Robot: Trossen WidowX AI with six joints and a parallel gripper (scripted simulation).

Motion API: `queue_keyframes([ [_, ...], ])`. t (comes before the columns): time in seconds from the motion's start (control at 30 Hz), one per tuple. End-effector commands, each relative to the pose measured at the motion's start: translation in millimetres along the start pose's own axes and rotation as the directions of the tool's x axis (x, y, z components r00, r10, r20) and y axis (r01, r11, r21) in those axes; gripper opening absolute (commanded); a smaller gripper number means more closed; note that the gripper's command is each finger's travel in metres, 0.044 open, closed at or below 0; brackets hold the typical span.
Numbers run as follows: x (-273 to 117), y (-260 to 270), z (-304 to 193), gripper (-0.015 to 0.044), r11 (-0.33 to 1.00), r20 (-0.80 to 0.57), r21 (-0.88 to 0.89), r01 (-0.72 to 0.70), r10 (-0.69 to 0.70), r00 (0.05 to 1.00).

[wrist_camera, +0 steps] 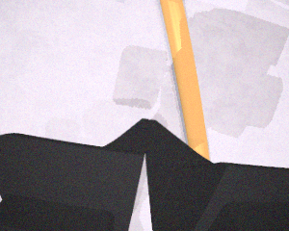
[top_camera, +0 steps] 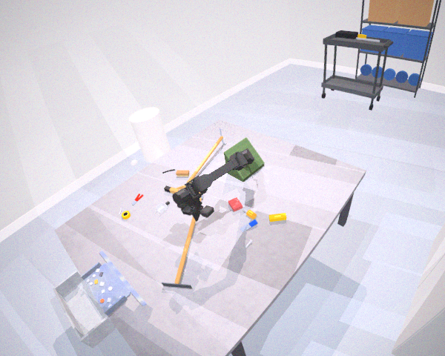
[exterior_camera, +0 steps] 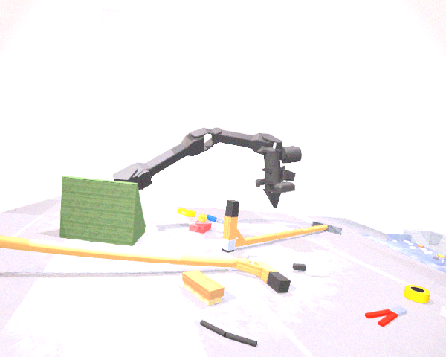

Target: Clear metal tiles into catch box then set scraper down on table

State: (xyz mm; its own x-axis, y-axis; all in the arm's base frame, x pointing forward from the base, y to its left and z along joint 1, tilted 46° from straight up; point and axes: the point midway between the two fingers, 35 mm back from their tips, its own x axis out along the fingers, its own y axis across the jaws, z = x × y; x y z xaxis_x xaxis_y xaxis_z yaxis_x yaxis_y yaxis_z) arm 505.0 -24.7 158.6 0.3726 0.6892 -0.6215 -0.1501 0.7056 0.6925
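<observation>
The long scraper (top_camera: 186, 245) (exterior_camera: 285, 235) (wrist_camera: 190, 91) lies on the table, with its dark blade toward the plate and an upright black-topped grip at its other end. My gripper (top_camera: 196, 217) (exterior_camera: 274, 206) (wrist_camera: 147, 126) is shut and empty, pointing down above the scraper's handle; in the wrist view the handle passes just right of the fingertips. The steel plate (top_camera: 119, 288) lies at the table's near left edge. Several small tiles, white, dark, a yellow one (top_camera: 96, 281) and an orange one (top_camera: 101, 300), lie on it. The catch box (top_camera: 96, 328) adjoins its outer end and shows no tiles.
A second long wooden-handled tool (top_camera: 207, 157) (exterior_camera: 138, 258) lies behind the scraper. A green wedge block (top_camera: 249, 168) (exterior_camera: 98, 209) stands by the arm's base. A red block (top_camera: 235, 204) (exterior_camera: 200, 227), a brush (top_camera: 182, 173) (exterior_camera: 203, 285), red-handled pliers (top_camera: 138, 198) (exterior_camera: 384, 314) and yellow tape (top_camera: 125, 214) (exterior_camera: 416, 294) lie around.
</observation>
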Motion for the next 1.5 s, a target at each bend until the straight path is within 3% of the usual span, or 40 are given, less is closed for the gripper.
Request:
queue_keyframes([
  [0.0,9,-1,-2,0.0,1.0,-0.001,-0.001,0.006,-0.006,1.0],
  [1.47,88,2,-24,0.0,0.999,-0.002,-0.044,0.0,0.0,1.0],
])
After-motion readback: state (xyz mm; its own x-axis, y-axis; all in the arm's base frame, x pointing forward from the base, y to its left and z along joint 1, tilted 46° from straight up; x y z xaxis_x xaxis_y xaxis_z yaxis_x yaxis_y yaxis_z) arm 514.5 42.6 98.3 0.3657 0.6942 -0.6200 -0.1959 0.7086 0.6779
